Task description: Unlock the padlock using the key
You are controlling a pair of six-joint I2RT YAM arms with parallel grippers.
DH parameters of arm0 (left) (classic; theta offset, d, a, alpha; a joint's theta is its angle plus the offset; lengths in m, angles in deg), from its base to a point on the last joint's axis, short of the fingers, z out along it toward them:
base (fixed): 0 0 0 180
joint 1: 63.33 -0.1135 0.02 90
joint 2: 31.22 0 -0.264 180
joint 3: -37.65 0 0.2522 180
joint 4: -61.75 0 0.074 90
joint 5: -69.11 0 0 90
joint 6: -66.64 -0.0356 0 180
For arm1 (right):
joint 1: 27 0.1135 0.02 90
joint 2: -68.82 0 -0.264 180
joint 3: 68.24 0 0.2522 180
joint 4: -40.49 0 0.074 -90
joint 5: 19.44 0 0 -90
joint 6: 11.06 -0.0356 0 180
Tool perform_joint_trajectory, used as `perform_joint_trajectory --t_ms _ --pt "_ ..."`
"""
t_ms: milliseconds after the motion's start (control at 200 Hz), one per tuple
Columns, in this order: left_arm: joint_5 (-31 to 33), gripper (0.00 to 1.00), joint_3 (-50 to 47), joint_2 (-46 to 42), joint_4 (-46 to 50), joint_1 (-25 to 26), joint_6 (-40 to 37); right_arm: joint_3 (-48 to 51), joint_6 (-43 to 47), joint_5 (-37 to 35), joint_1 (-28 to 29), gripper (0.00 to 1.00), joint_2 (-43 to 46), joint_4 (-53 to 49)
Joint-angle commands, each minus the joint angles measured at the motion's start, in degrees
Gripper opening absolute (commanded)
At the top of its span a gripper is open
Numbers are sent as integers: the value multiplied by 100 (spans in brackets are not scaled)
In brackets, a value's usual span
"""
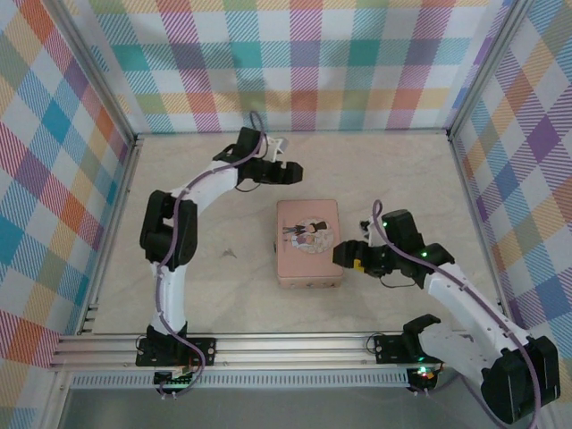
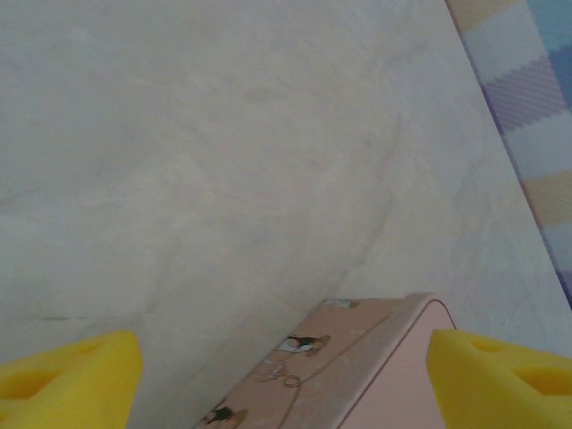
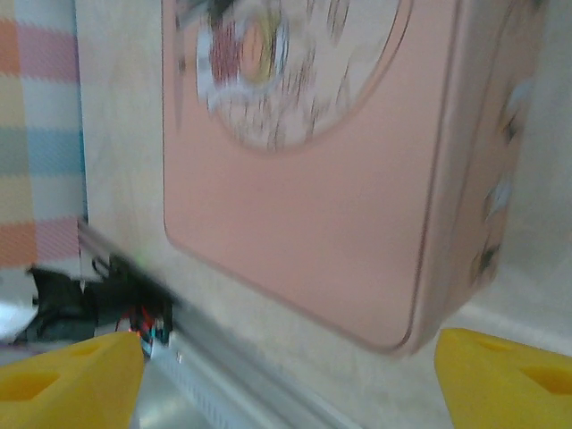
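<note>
Now, both arms sit by the pink tin point(image 1: 307, 241), jaws released.
Right gripper point(image 1: 340, 256) hovers high at the tin's right edge, spread wide. Beyond the tin, left gripper point(image 1: 293, 170) reaches out, equally wide. Where the padlock lies, I cannot tell.

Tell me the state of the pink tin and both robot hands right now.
Pink tin: lid shut, lying flat on the table.
Left hand: open, empty, above the table beyond the tin's far edge.
Right hand: open, empty, beside the tin's right edge.
</note>
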Motion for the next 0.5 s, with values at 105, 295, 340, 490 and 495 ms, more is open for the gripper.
perform_joint_trajectory --t_ms 105,295,340,490,495 --pt "-626 81 736 550 1253 174 -532 400 -162 839 662 84 -419 -132" --pt "-827 79 978 764 1683 264 -743 412 -218 1000 900 85 -1012 477" --pt "-855 77 949 763 1716 266 -757 387 -264 903 900 85 -1087 623" --pt "-856 75 694 619 1756 266 -840 225 -544 328 890 85 -1172 1043" --pt "-853 75 680 617 1756 266 -849 215 -550 301 890 85 -1173 1050"
